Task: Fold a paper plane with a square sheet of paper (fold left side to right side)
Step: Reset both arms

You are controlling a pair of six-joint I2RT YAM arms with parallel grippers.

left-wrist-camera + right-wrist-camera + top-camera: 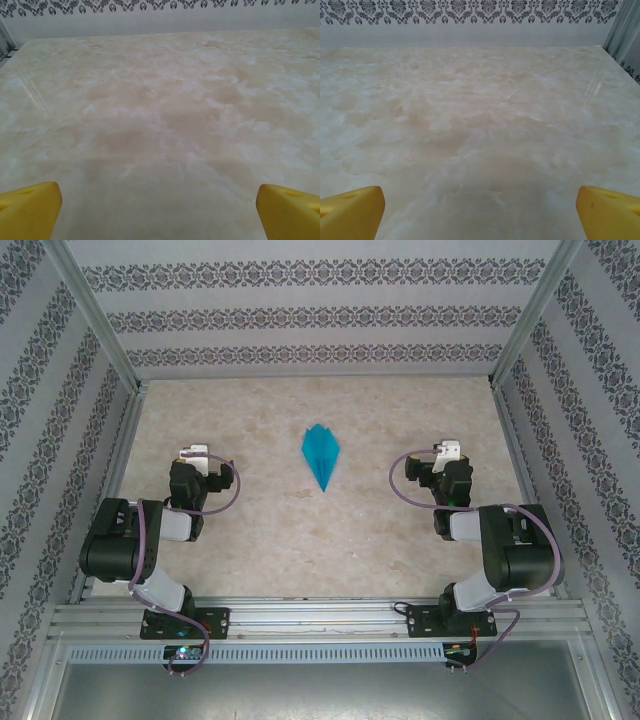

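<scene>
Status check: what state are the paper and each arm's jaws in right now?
Paper plane: folded into a pointed dart, lying on the table, clear of both arms.
Left jaws: open, empty.
Right jaws: open, empty.

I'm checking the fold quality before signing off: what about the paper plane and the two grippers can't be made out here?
The paper plane, top view: too small to count creases or see whether layers lie flat; its underside is hidden against the table.
The left gripper, left wrist view: the lower edge cuts off all but the yellow fingertips.
The right gripper, right wrist view: the same cut.
</scene>
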